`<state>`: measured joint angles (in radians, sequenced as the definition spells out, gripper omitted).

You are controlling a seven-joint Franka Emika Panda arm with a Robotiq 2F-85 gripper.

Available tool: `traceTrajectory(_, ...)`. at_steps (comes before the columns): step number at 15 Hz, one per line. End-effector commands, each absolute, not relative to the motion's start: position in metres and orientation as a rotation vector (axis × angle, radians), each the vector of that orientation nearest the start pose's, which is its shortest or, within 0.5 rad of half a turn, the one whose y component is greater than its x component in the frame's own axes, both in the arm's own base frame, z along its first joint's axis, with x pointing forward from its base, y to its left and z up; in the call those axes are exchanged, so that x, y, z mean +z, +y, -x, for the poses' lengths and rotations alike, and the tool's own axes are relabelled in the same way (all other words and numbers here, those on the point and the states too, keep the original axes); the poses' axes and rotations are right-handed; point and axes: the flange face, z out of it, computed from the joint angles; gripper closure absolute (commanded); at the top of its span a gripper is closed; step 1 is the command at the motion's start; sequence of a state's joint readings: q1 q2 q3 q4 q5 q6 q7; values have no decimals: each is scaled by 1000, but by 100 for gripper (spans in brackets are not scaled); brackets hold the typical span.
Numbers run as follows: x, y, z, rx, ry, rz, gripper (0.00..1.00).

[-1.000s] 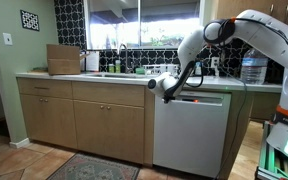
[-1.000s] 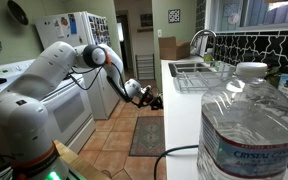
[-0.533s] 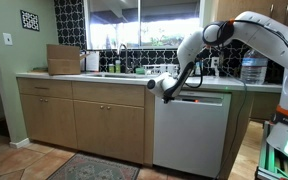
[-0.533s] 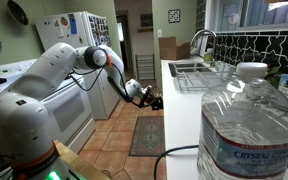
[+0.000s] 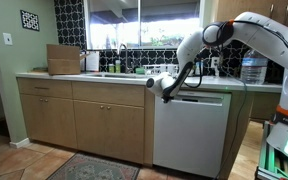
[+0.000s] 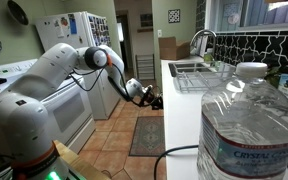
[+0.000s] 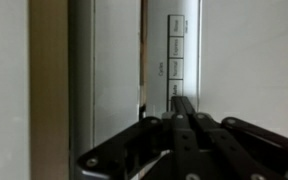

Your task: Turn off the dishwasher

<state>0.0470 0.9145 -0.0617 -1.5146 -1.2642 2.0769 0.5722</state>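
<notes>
The white dishwasher (image 5: 190, 132) stands under the counter, with a narrow control strip (image 5: 202, 99) along its top edge. My gripper (image 5: 168, 93) is at the left end of that strip. In the wrist view the fingers (image 7: 183, 108) are closed together, with their tip against the row of small buttons (image 7: 177, 55) on the strip (image 7: 119, 70). They hold nothing. In an exterior view the gripper (image 6: 152, 100) reaches to the counter's front edge. The dishwasher front is seen edge-on there.
Light wooden cabinet doors (image 5: 79, 125) stand beside the dishwasher. A sink with faucet (image 5: 122, 55) is on the counter (image 5: 44, 76). A large water bottle (image 6: 249, 130) fills the near foreground. A rug (image 6: 147, 135) lies on the tiled floor, and a refrigerator (image 6: 79, 40) stands behind the arm.
The arm and gripper have stayed in place. A small red glow on the control strip beside the gripper no longer shows.
</notes>
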Motion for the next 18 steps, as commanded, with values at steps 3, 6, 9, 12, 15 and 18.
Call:
traceTrajectory(3, 107, -66, -692, -72, 304, -2102, 100)
traceTrajectory(6, 108, -72, -695, -71, 279, -2117, 100)
traceTrajectory(9, 110, -77, -697, -96, 242, -2153, 100)
traceTrajectory(12, 114, -81, -701, -122, 210, -2199, 100)
traceTrajectory(15, 123, -70, -698, -112, 232, -2192, 100)
traceTrajectory(18, 134, -63, -690, -119, 246, -2183, 100)
